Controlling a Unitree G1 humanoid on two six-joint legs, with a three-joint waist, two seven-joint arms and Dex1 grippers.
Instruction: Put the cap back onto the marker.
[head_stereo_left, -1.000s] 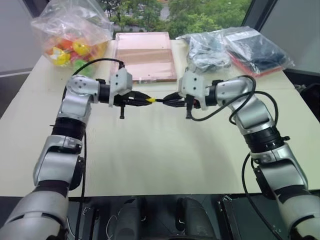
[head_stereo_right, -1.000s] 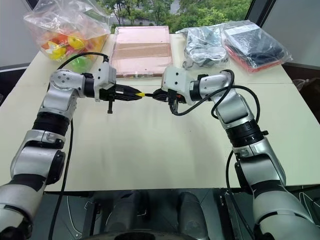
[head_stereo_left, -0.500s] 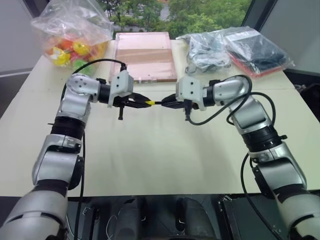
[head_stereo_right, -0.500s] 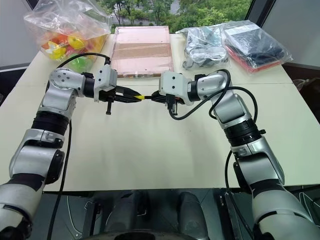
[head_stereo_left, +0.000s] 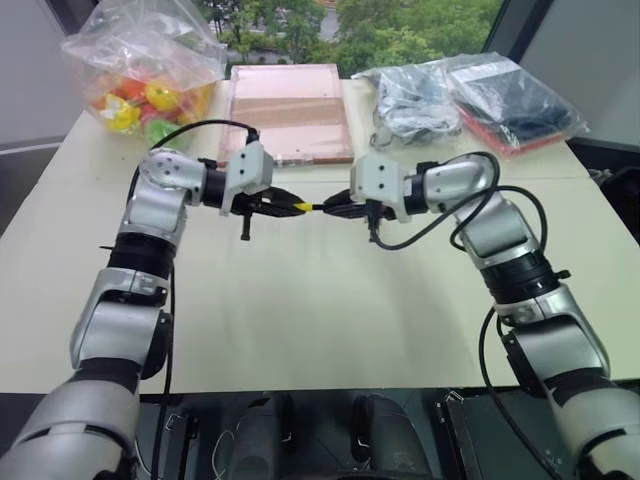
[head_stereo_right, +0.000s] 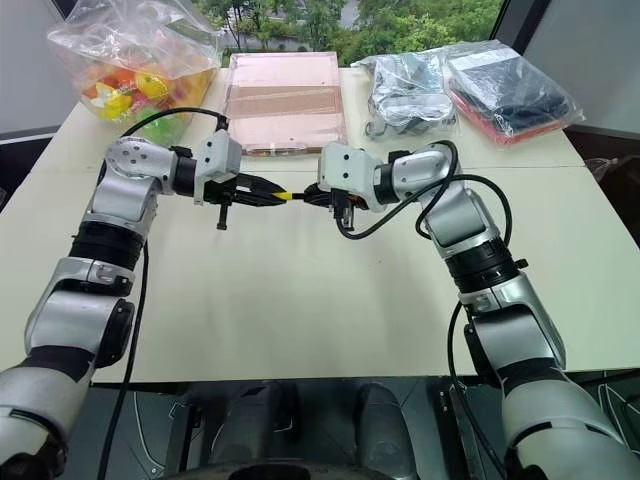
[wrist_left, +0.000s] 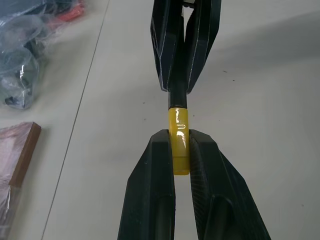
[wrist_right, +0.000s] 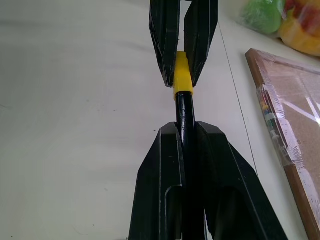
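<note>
The yellow cap (wrist_left: 179, 142) is clamped in the left gripper (head_stereo_left: 283, 204) and the black marker (wrist_right: 183, 116) in the right gripper (head_stereo_left: 338, 207), above the table (head_stereo_left: 330, 310). The cap already meets the marker; a straight push along its axis seems needed to seat it.

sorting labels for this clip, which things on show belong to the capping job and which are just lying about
Part of the job:
- cap, in the left end effector
- marker, in the right end effector

Just lying about:
- bag of coloured toys
- cork board
- clear bag of cables
- bag with dark and red contents
</note>
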